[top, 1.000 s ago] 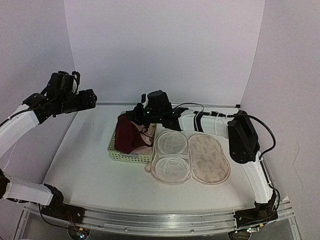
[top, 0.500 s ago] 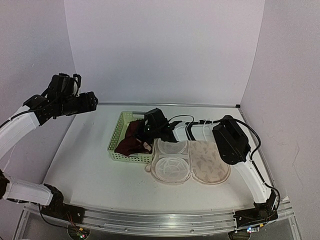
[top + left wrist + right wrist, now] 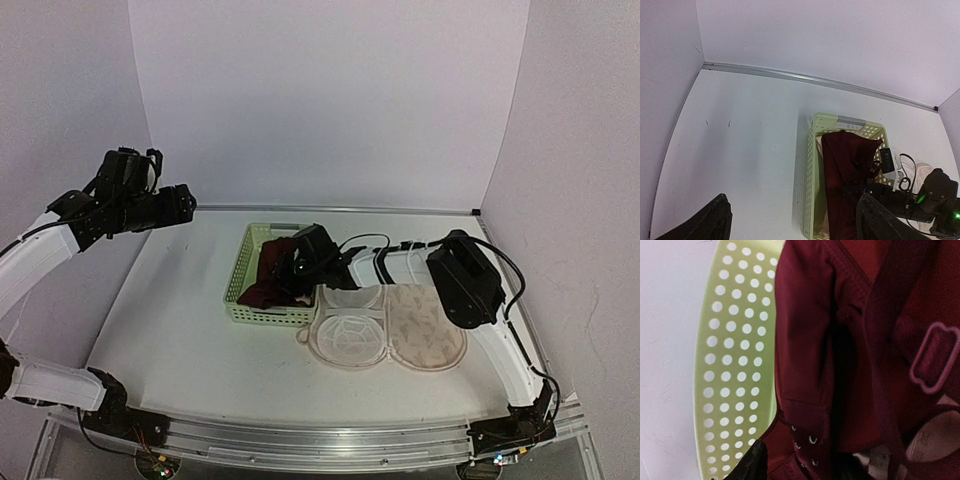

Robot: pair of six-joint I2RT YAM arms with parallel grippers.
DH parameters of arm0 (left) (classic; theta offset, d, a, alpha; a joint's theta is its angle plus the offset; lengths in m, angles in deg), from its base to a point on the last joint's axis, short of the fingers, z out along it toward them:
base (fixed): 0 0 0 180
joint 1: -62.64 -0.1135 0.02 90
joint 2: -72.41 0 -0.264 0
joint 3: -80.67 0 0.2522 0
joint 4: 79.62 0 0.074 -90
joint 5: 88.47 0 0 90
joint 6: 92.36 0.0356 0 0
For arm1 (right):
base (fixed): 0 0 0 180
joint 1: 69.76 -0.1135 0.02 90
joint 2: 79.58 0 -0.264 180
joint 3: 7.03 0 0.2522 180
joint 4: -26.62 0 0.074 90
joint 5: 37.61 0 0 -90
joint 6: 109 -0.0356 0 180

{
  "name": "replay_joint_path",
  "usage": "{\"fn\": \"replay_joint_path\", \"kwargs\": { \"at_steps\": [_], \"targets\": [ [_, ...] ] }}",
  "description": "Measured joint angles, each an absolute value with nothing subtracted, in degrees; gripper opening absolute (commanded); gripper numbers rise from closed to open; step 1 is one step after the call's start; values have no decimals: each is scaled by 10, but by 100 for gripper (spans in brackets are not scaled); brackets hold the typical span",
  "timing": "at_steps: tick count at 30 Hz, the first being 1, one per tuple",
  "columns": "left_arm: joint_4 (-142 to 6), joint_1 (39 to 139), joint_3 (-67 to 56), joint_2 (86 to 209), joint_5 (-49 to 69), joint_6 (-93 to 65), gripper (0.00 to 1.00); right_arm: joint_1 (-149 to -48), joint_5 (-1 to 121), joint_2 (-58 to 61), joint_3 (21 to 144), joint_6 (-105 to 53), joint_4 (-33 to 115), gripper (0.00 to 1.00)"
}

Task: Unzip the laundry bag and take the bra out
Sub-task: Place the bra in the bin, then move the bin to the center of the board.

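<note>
The right gripper [image 3: 293, 268] is down inside the basket [image 3: 243, 268], its tip pressed among the folds of the bra [image 3: 270, 282]. In the wrist view only one dark finger [image 3: 752, 465] shows clearly at the bottom edge against the fabric, so I cannot tell how wide the jaws stand or whether they pinch the cloth. The bra is soft, matte maroon fabric with stitched seams, a row of small metal eyes [image 3: 805, 444] along one band and a rounded plastic strap slider [image 3: 932, 365]. It lies crumpled in the basket, which is rectangular light-green plastic pierced with rows of round holes. Just right of the basket, touching its near corner, the laundry bag [image 3: 425, 330] lies opened flat on the white table [image 3: 170, 330]. One half is pale translucent mesh over a domed white frame, the other cream-peach cloth with small reddish print. The left gripper [image 3: 792, 220] hangs high over the table's left side, jaws spread wide and empty.
</note>
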State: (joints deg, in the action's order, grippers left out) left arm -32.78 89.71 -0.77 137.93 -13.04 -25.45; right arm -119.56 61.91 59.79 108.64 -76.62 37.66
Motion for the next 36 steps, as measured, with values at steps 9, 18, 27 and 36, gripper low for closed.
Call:
{"fn": "replay_joint_path", "kwargs": {
  "at_steps": [9,18,27,36],
  "targets": [
    [-328,897,-7,1379,-131,-254,87,-1196,585,561,1122,-725,456,46],
    [-328,897,-5,1373,-132,-251,87,-1196,521,554,1171,-659,565,48],
    [-329,897,-5,1372,-132,-248,87,-1196,492,449,1115,-593,619,51],
    [-328,897,-5,1369,-131,-247,91,-1185,479,305,997,-549,616,65]
  ]
}}
